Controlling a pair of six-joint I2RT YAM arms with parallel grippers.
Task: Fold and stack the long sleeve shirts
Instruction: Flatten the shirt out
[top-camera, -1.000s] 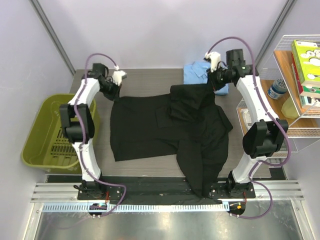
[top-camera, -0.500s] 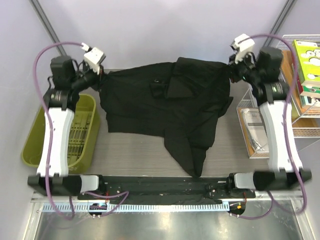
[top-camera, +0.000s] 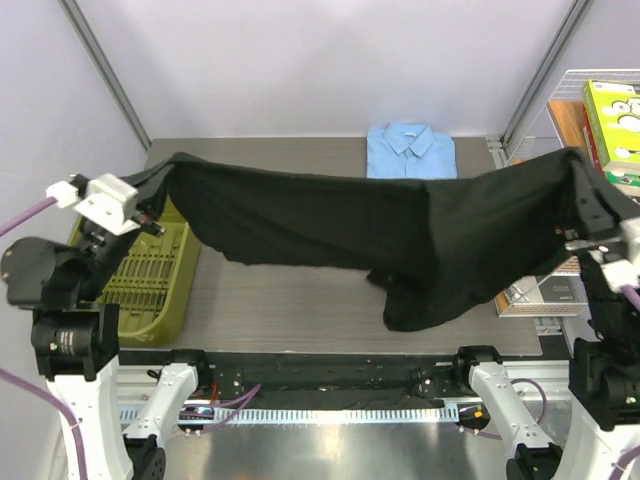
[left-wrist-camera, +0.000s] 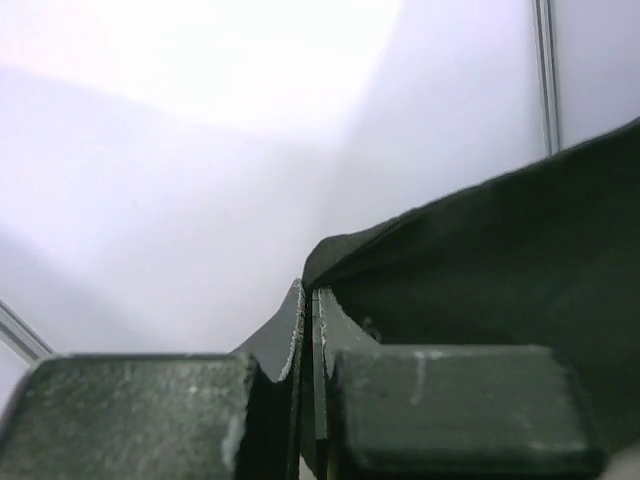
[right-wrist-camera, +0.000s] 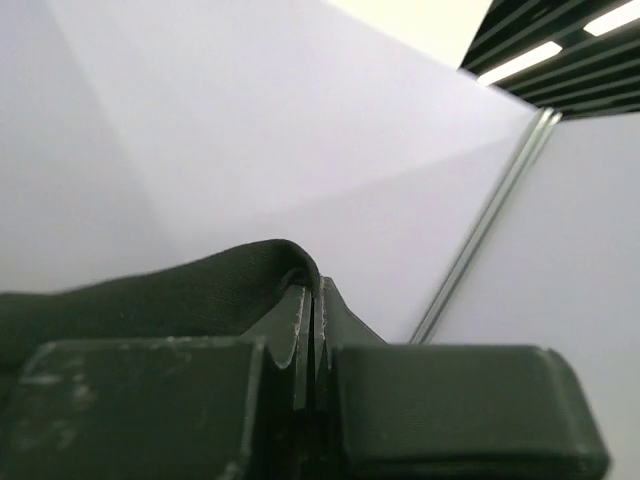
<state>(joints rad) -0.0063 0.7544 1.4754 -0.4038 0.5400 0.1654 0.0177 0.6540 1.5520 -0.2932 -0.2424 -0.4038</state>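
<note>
Overhead: plain black collared shirt (top-camera: 400, 225) stretched in mid-air above the worktop (top-camera: 280, 310), hoisted higher than a moment ago. Folded light-blue shirt (top-camera: 410, 152) at the far edge, now uncovered. Looks like the spreading step; next, lay it flat. Left wrist: left claw (left-wrist-camera: 310, 305) clenched on black cloth. Right wrist: right claw (right-wrist-camera: 312, 295) likewise.

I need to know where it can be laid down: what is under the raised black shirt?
Under the black shirt bare table shows, with the green bin by its left end. Covered: the near edge of the folded blue shirt and the table directly behind the cloth.
</note>
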